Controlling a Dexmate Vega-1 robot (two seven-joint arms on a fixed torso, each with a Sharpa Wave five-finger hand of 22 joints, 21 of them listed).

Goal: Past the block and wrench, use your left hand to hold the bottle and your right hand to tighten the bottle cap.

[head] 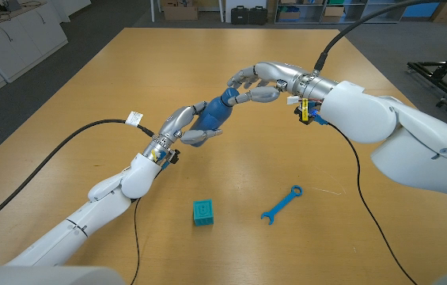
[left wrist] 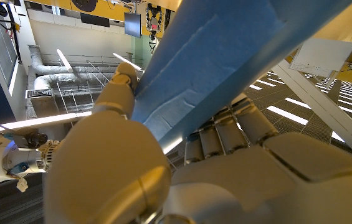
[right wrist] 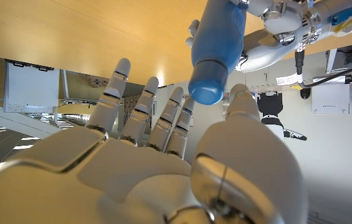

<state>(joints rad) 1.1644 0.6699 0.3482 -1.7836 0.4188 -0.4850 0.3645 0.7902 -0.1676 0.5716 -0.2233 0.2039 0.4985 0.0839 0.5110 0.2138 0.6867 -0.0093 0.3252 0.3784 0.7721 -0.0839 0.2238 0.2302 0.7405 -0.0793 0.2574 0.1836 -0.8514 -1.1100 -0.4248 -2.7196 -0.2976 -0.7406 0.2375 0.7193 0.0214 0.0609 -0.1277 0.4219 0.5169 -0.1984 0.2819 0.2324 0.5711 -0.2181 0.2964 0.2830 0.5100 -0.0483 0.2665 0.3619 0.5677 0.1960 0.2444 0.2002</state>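
the blue bottle [head: 215, 113] is held tilted above the middle of the worktop [head: 89, 87], well past the teal block [head: 202, 212] and blue wrench [head: 282, 204] lying near the front edge. the left robot hand [head: 182, 125] is clamped round its body. the right robot hand [head: 259, 81] has its fingers spread at the cap [right wrist: 205, 90], seemingly not yet closed on it. the likely trouble is that twisting against a slanted, one-handed hold could spin the bottle in the left grip, or the right fingers could slide off the smooth cap.
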